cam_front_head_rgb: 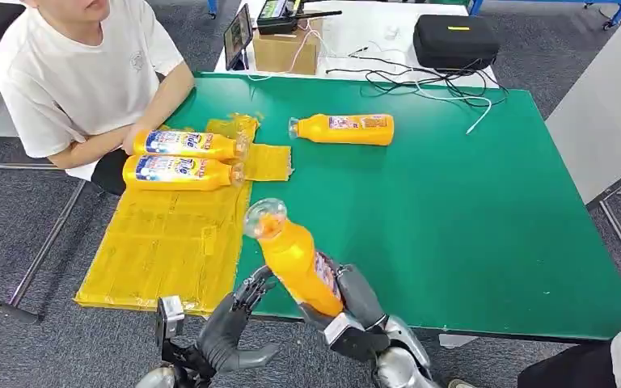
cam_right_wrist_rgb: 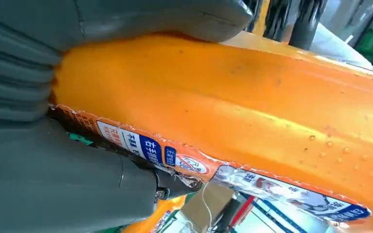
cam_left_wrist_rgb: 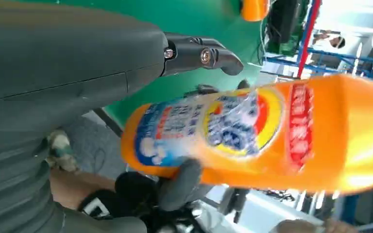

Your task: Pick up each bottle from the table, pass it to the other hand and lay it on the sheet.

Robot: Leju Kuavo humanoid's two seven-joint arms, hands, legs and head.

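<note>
Head view shows the right hand (cam_front_head_rgb: 356,303) gripping an orange detergent bottle (cam_front_head_rgb: 295,263) by its base, tilted over the table's near edge; the left hand (cam_front_head_rgb: 238,315) waits open, just beside it. Close the left hand fully around the body before the right lets go, then lay it on the yellow sheet (cam_front_head_rgb: 166,242).

4 orange bottles are counted: 2 laid on the yellow sheet (cam_front_head_rgb: 162,242), 1 lying on the green table (cam_front_head_rgb: 453,226), 1 held up in the right hand (cam_front_head_rgb: 356,303). 1 sheet, 1 table.
</note>
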